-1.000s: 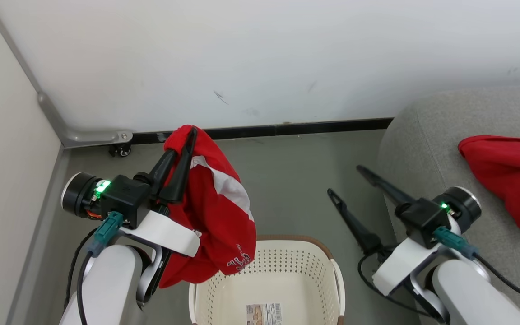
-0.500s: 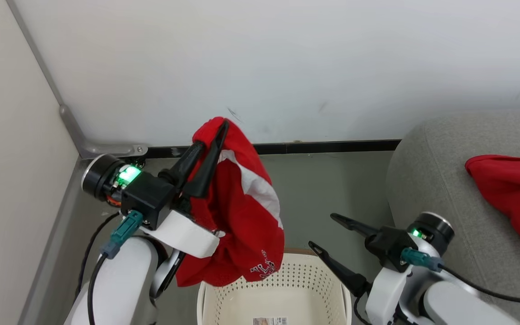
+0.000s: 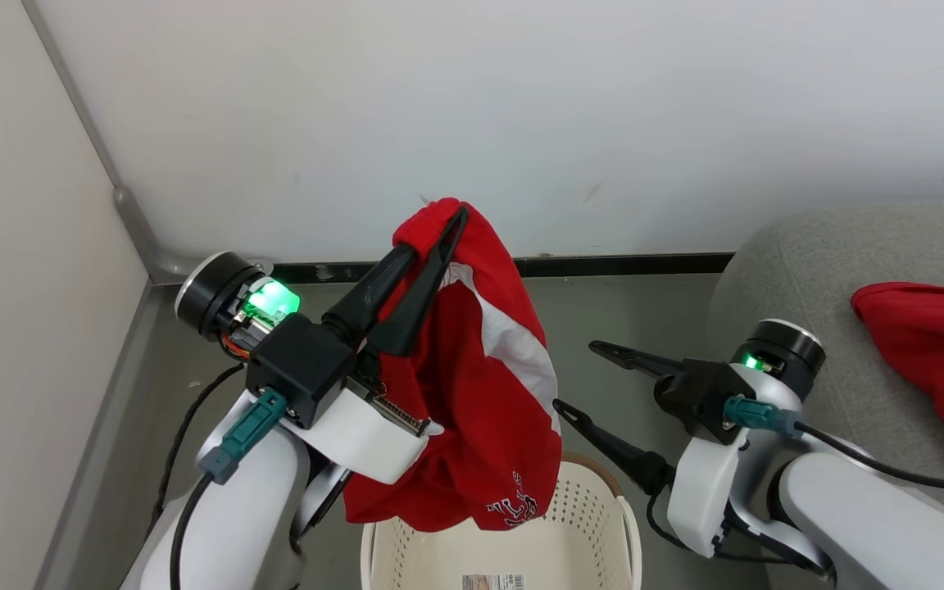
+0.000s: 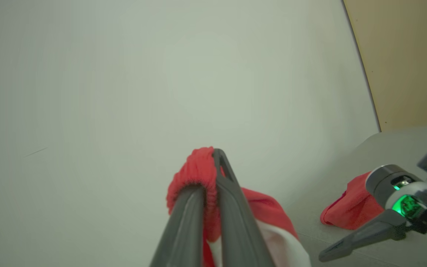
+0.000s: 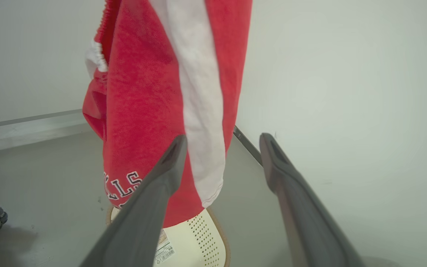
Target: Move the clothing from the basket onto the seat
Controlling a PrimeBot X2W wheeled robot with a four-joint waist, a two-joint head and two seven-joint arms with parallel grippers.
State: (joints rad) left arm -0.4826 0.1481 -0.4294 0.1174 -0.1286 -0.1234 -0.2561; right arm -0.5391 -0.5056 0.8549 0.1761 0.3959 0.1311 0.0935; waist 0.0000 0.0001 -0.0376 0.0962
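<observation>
The left fingers (image 3: 421,291) are pinched tight on the gathered top edge of a red garment (image 3: 480,410). It hangs down from them, its white stripe and lettered hem dangling over the basket (image 3: 591,524) on the floor (image 3: 619,311). The right fingers (image 3: 619,447) are spread wide and empty, just beside the hanging cloth and pointing toward it. Farther right, a second red garment (image 3: 931,344) lies on the grey seat (image 3: 808,270), well apart from both pairs of fingers. A white wall (image 3: 521,106) stands behind.
</observation>
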